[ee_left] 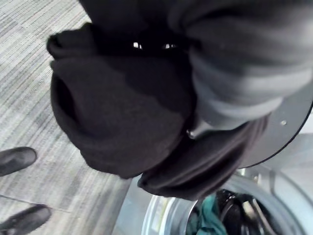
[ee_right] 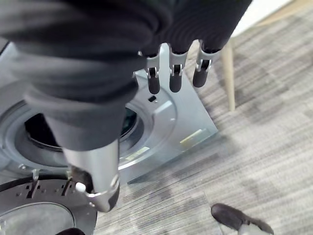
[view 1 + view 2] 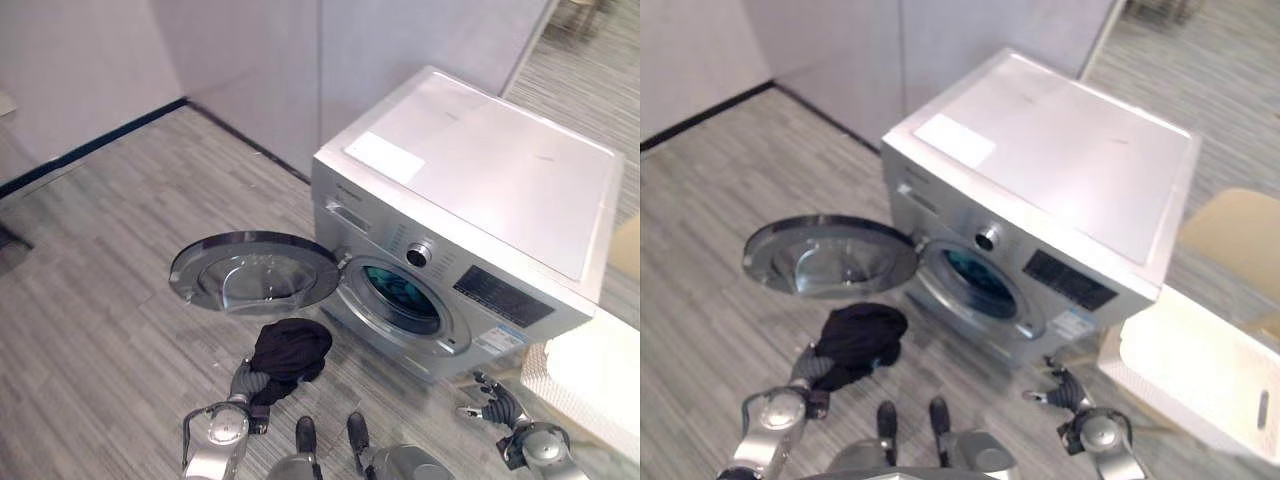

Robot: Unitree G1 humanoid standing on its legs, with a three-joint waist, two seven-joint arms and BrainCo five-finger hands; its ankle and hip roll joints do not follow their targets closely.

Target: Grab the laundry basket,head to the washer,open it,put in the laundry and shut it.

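Note:
A silver front-loading washer [image 3: 480, 170] stands ahead with its round door [image 3: 255, 272] swung wide open to the left. Teal cloth [image 3: 398, 292] lies inside the drum and also shows as teal cloth [image 1: 208, 223] past the rim. My left hand [image 3: 245, 380] is shut on a bunched black garment [image 3: 292, 350], held low just in front of the door and left of the drum opening. The black garment [image 1: 122, 112] hangs over the fingers. My right hand [image 3: 495, 400] is open and holds nothing, low at the right, its fingers [image 2: 171, 73] relaxed before the washer's front.
The white laundry basket [image 3: 1200, 370] sits on a chair right of the washer, close to my right hand. The beige chair's back stands behind it. Grey walls [image 3: 250, 70] run behind the washer, and grey plank floor [image 3: 100, 300] stretches to the left.

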